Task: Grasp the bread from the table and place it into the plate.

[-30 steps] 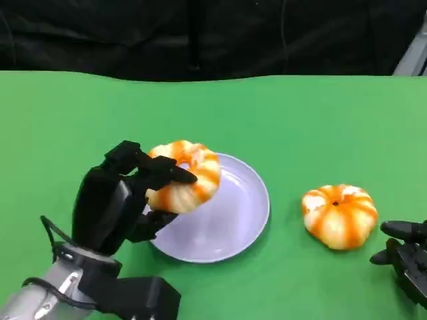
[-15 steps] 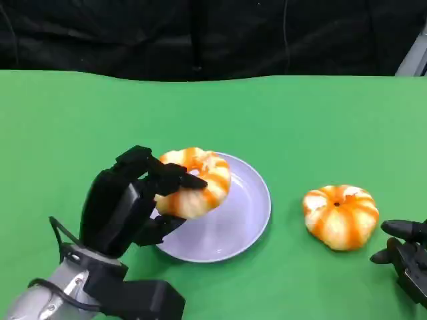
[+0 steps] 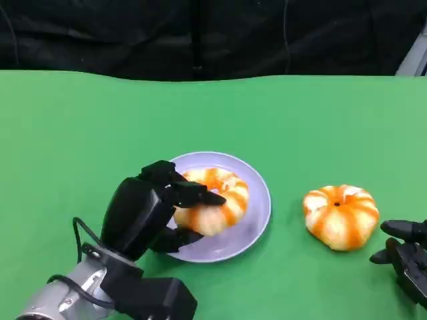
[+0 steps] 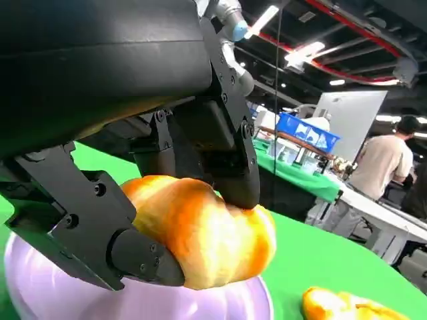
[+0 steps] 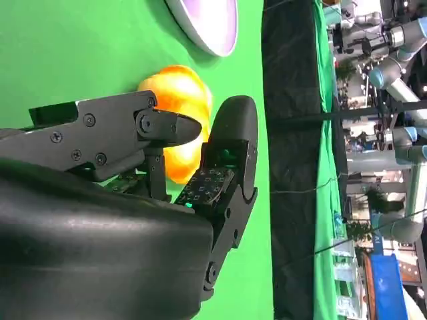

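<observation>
My left hand (image 3: 150,213) grips an orange-and-white ring-shaped bread (image 3: 217,199) over the middle of the pale lilac plate (image 3: 257,220). In the left wrist view the same bread (image 4: 200,233) sits between the black fingers (image 4: 230,157), low over the plate (image 4: 40,293); whether it touches the plate I cannot tell. A second bread of the same kind (image 3: 340,215) lies on the green table right of the plate. My right hand (image 3: 407,257) rests at the lower right beside it, holding nothing, fingers apart; its wrist view shows that bread (image 5: 177,127) just beyond the fingers (image 5: 160,127).
The green table (image 3: 320,127) ends at a dark curtain along its far edge. In the left wrist view a person (image 4: 383,163) stands beyond the table among other benches and equipment.
My left hand has carried the bread rightward and down, from above the plate's left rim to over its middle. The right hand and the second bread have stayed put.
</observation>
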Motion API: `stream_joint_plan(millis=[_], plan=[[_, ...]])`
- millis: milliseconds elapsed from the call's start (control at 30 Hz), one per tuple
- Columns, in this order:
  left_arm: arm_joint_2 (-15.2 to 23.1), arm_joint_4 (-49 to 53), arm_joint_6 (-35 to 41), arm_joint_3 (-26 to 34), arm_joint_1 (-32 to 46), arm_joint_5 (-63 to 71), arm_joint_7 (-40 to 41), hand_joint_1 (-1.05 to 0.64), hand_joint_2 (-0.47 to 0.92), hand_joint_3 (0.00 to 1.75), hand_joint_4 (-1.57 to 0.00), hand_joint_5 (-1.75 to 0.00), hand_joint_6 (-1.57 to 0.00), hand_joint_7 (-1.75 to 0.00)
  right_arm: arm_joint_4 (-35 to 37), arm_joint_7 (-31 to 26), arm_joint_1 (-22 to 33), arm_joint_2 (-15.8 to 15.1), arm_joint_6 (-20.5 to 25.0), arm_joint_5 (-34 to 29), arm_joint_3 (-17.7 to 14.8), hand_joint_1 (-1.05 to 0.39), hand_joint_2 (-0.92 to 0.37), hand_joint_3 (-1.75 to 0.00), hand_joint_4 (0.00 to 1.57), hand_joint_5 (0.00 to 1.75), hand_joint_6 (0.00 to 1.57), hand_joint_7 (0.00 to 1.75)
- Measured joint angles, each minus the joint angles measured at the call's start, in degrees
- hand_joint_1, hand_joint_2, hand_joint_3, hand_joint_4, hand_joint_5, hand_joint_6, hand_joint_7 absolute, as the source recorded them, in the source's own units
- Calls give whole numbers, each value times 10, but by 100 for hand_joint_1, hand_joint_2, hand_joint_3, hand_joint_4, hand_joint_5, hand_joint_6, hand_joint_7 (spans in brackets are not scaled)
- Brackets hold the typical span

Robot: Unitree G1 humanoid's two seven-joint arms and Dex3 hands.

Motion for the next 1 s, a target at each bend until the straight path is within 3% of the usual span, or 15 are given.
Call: stream_joint_plan(millis=[833, 1000], plan=[[-1, 21, -8, -4, -12, 0, 0, 2, 79, 26, -89, -110, -130, -17, 0, -1, 0, 0, 0, 0, 3, -6, -92, -34, 76, 124, 95, 65], [-18, 79, -2, -8, -37, -11, -43, 0, 84, 19, -84, -113, -129, -14, -8, -7, 1, 2, 0, -1, 6, -5, -92, -35, 76, 125, 96, 65]])
